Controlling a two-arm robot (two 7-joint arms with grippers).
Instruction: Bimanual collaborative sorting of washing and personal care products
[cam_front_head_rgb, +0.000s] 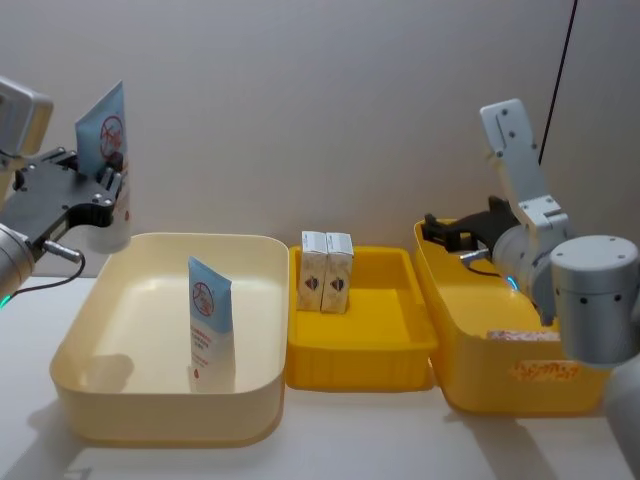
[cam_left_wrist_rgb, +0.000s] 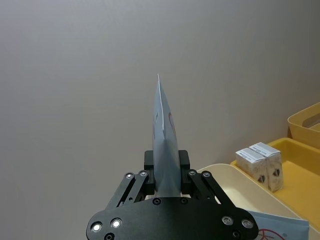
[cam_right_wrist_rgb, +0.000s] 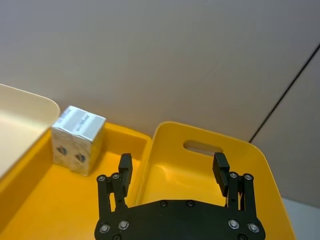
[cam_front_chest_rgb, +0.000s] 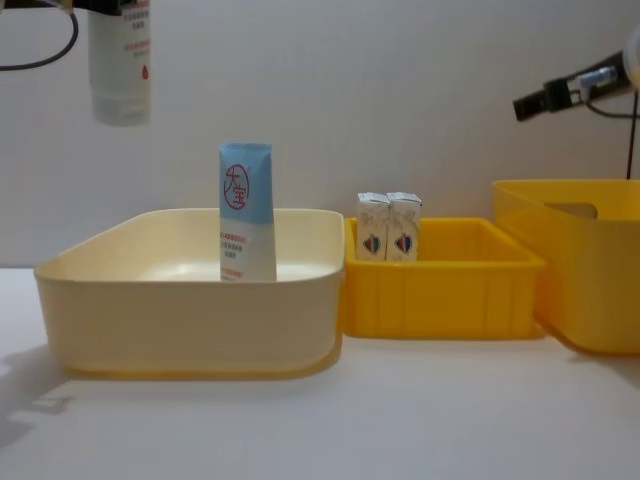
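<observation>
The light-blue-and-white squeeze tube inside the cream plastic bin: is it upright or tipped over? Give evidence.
Upright. The light-blue-and-white squeeze tube stands vertical on the floor of the cream plastic bin, flat crimped end pointing up.

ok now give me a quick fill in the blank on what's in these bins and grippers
The left gripper is ____ on a raised squeeze tube.
The other tube stands ____ in the cream bin.
____ cartons stand in the middle yellow bin.
The right gripper is ____, holding nothing.
Missing: shut; upright; two; open.
</observation>
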